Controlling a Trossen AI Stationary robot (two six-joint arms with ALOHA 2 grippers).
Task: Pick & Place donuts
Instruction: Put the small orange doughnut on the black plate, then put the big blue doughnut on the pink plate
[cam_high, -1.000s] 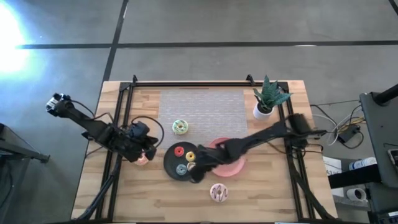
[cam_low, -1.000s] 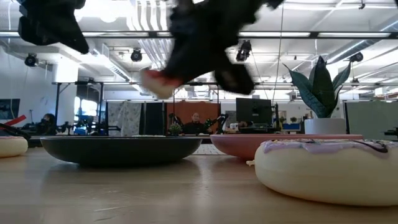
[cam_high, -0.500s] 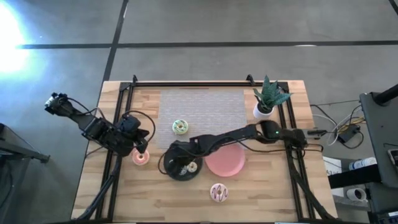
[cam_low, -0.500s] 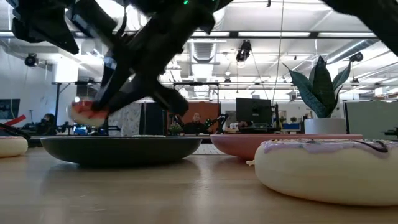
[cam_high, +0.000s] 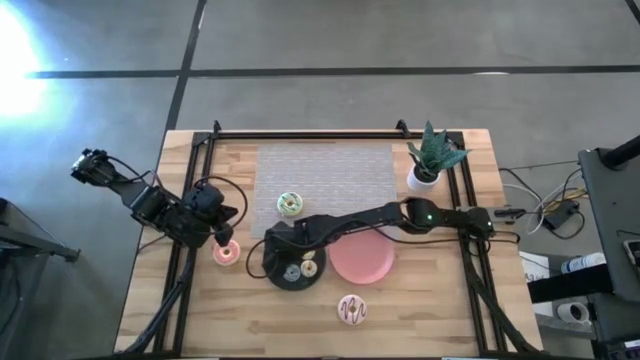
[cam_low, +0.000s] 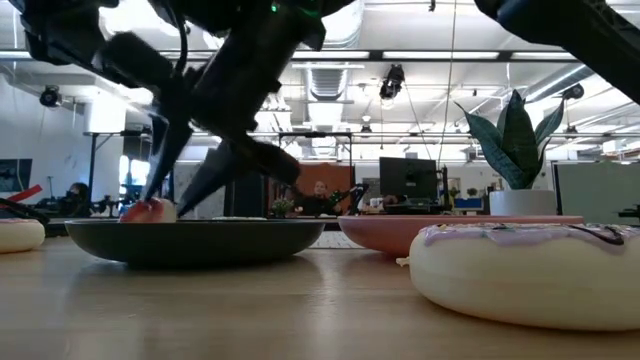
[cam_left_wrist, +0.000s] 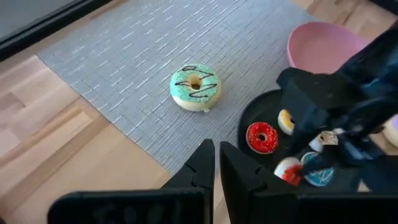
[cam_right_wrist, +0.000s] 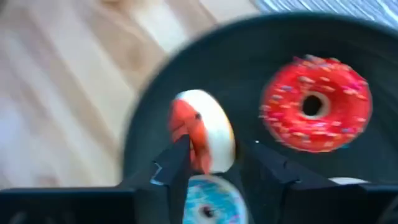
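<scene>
The right arm stretches low across the table to the black plate (cam_high: 271, 268), its right gripper (cam_right_wrist: 214, 163) letting go of a small orange-and-white donut (cam_right_wrist: 202, 139) on the plate's left side, while the left gripper (cam_left_wrist: 216, 163) hangs closed left of the plate.

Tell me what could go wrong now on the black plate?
The right gripper is letting go of a red-and-white donut on edge in the black plate. Released so, it may roll off or tip onto the blue donut. The red donut lies close; the gripper might knock it when leaving.
</scene>
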